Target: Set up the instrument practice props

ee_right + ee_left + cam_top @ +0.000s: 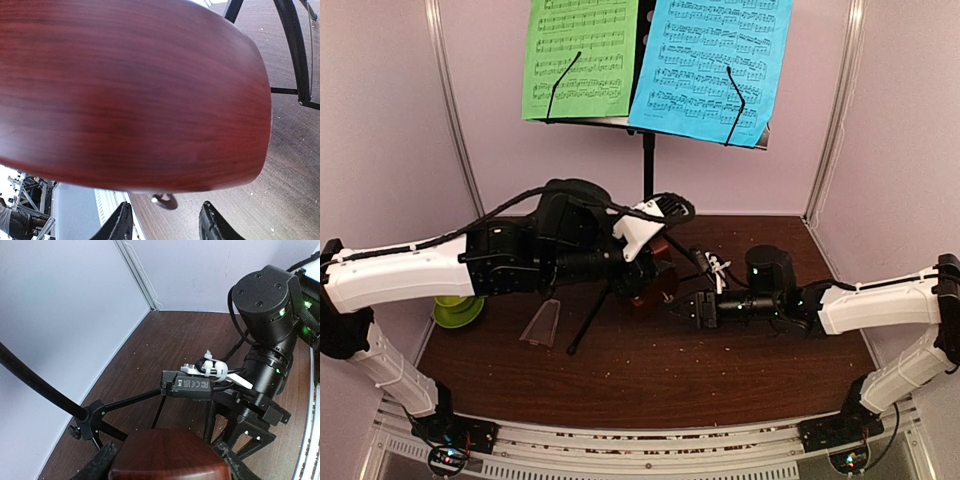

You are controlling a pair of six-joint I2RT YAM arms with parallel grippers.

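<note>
The dark red-brown pyramid metronome is mid-way across the brown table by the black tripod music stand, clasped in the left gripper. The right gripper (fingers spread, holding nothing) is just beside it.

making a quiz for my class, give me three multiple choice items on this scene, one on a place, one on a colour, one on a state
1. Where is the cover? A on the stand B on the table C on the cup
2. Colour of the right sheet? A blue B yellow C red
3. The right pincer is A shut on the cup B open C shut on the stand
B: it lies on the table near the stand's legs. A: plainly blue. B: its fingers stand apart by the metronome.
</note>
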